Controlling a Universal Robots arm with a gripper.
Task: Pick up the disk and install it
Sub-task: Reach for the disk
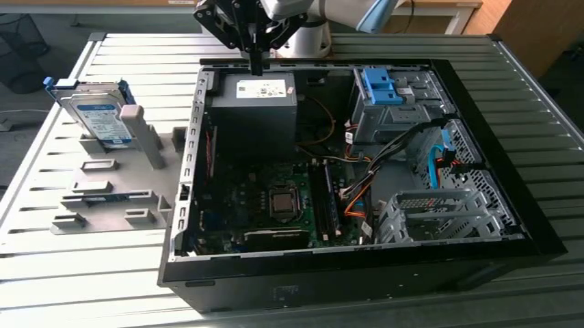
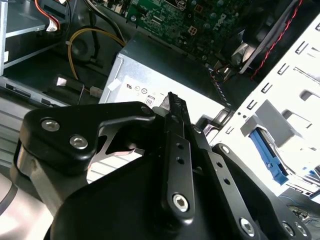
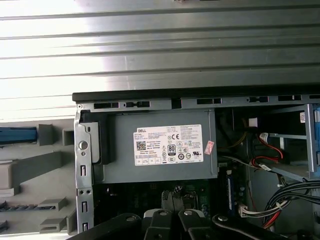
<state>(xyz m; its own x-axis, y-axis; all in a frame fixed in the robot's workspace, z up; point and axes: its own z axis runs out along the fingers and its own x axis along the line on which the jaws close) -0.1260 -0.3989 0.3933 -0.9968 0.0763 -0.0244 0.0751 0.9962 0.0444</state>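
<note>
The case point(image 1: 365, 277) lies on its side on the table point(image 1: 82, 287) with the side panel off. I take it that this is so the bays can be reached from above. Inside, at the near right of the exterior view, an empty silver cage point(image 1: 429, 215) sits with its open face up, a likely seat for a drive. To its left are the board point(image 1: 273, 205) and a bundle of cables.

On the exterior view's left, just beside the case, is a grey stand point(image 1: 119, 198). The disk point(image 1: 98, 116) stands on edge in the stand's far slot with its label facing out. That leaves its upper edge free, probably so it can be gripped from above. Nothing touches it.

Farther in, the power supply point(image 1: 260, 109) fills the case's far left corner, with a blue clip point(image 1: 379, 85) in the bay to its right.

The pincer point(image 1: 256, 67) hangs farthest off, pointing down over the far edge of the power supply, well apart from the disk. In the second wrist view its fingers point(image 2: 175, 145) lie closed together with nothing between them. It holds nothing, and I cannot tell whether the tips touch the supply's top.
</note>
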